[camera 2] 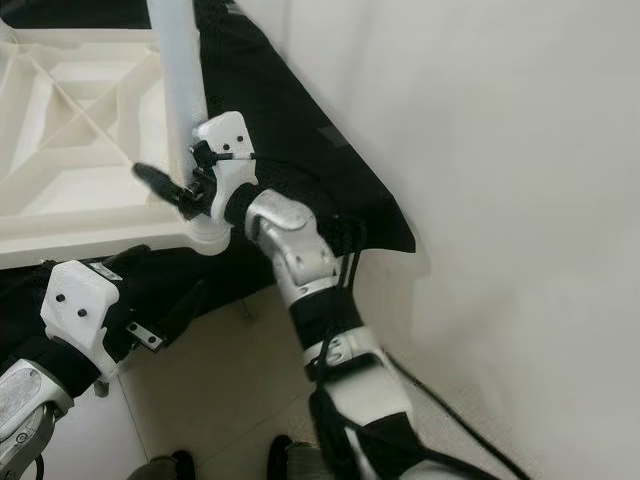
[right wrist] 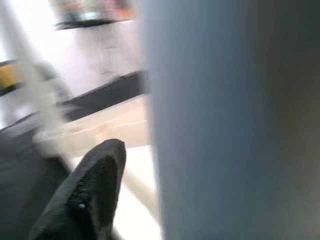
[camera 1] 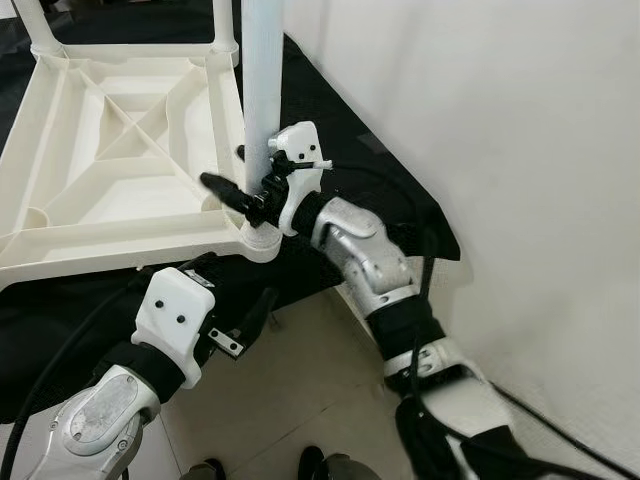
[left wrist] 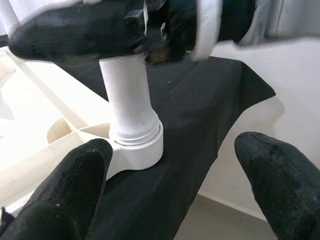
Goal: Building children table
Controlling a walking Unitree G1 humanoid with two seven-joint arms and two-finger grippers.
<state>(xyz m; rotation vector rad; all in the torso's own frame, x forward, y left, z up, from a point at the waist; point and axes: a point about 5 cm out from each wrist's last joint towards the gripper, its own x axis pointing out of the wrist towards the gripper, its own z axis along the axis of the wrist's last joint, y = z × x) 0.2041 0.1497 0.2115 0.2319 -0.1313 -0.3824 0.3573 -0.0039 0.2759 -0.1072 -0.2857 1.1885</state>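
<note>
A white plastic table top (camera 1: 110,150) lies upside down on a black cloth (camera 1: 380,190), so its ribs and inner corners face up. A white wall (camera 1: 520,150) is on the right, close to the cloth.

At the near right corner of the table top, a white leg (camera 1: 262,90) stands straight up in a round socket (camera 1: 258,240). Another leg (camera 1: 225,20) stands at the far right corner, and one more leg (camera 1: 35,25) stands at the far left corner.

The right gripper (camera 1: 240,197) is at the near leg, low down, just above the socket. Its jaws are open around the leg. One black finger (camera 1: 222,188) pokes out past the leg over the table top. In the right wrist view the leg (right wrist: 225,120) is very close and blurry, with one black finger (right wrist: 90,195) beside it.

The left gripper (camera 1: 255,318) is lower, in front of the table top's near edge, over the black cloth and the pale floor (camera 1: 300,400). Its jaws are apart and hold nothing. In the left wrist view its two black fingers (left wrist: 65,190) are spread wide, and the leg (left wrist: 127,100) in its socket (left wrist: 137,150) shows between them, a bit away.

Two dark shoes (camera 1: 320,465) show at the bottom on the floor.
</note>
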